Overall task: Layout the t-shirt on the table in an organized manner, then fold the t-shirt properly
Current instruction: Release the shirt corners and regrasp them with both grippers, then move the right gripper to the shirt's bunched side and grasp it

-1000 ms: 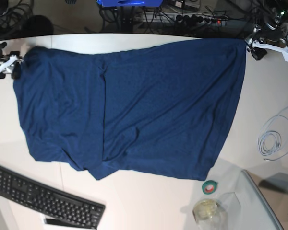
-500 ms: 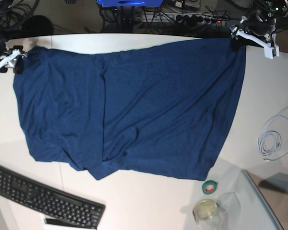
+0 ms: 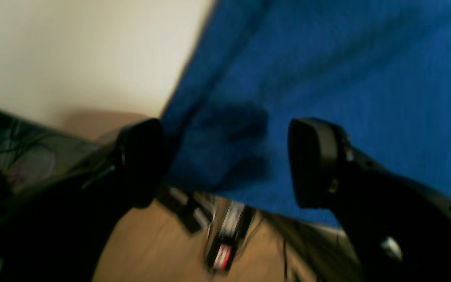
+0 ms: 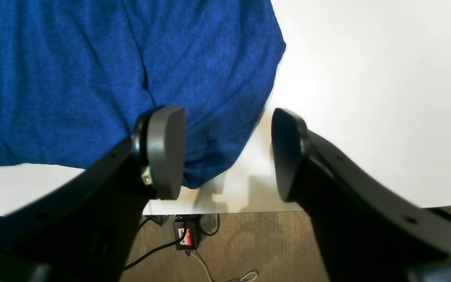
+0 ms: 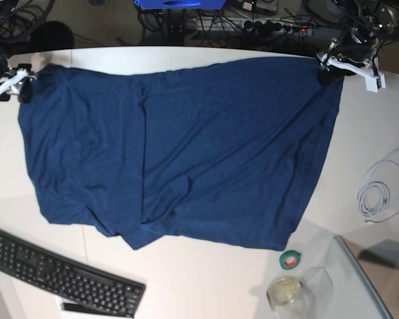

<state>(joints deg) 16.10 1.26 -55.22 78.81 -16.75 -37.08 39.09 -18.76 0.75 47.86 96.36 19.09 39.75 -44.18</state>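
I have the t-shirt (image 5: 179, 153) spread wide across the white counter (image 5: 199, 279), its far edge running along the counter's back rim. It is laid out but not tidy: the near hem is bunched and folded under near the keyboard (image 5: 63, 276), and a long crease runs down the left of the middle. So the layout is mostly there, while no proper fold is made yet.

My left claw (image 3: 225, 162) stands wide open astride one far corner of the shirt; the blur makes contact hard to judge, but it grips nothing. My right claw (image 4: 227, 152) is also parted, one pad over the other far corner, holding nothing.
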